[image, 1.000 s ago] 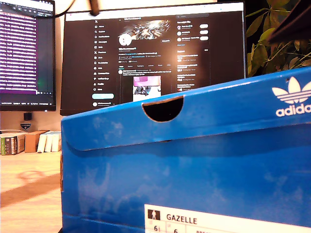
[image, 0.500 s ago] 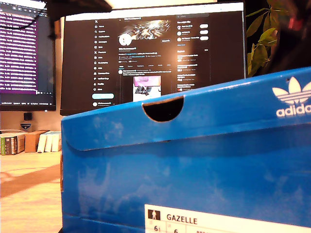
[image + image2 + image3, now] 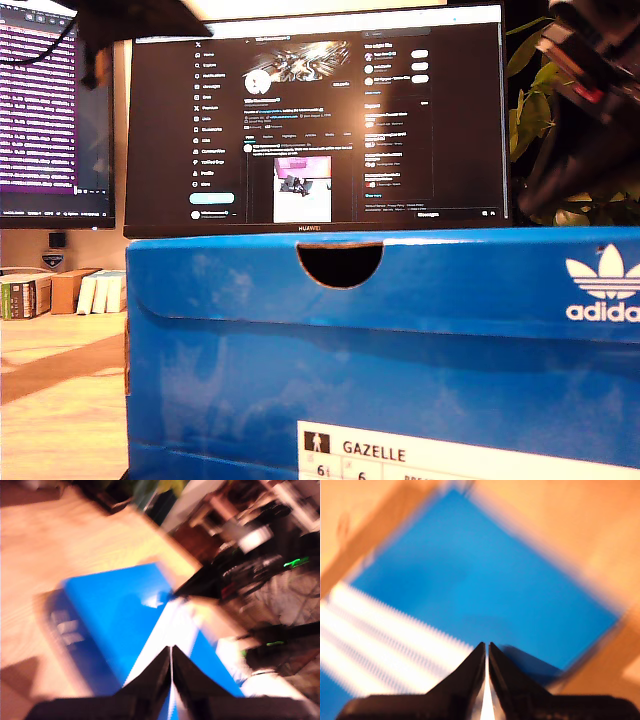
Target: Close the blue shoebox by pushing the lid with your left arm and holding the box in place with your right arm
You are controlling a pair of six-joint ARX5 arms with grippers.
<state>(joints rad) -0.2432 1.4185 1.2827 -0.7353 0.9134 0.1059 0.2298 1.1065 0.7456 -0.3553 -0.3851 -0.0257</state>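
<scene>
Exterior view is mostly filled by the blue cardboard shoebox [image 3: 400, 360], which takes the whole lower half from about 7 o'clock round to 4 o'clock and stands on the light wooden table [image 3: 60, 400]. Its blue hinged lid [image 3: 250, 275] lies flat and level on the box, and the front flap with a half-round finger cut-out hangs over the front wall. A white trefoil logo is at 3 o'clock, and a white size label reading GAZELLE at 6 o'clock.

Behind the box, at 12 o'clock, stands the wide black computer monitor [image 3: 315, 120] with a dark page on it. A second screen with purple text [image 3: 50, 110] is at 9 o'clock, and a green leafy plant [image 3: 535, 100] at 2 o'clock. Dark arm parts show at 11 o'clock and 2 o'clock; which arm is which I cannot tell.

Both wrist views are blurred. My first gripper [image 3: 171, 662] has its jaws pressed together over the blue box with white stripes. My second gripper [image 3: 486, 657] also has its jaws together, above the blue lid top.
</scene>
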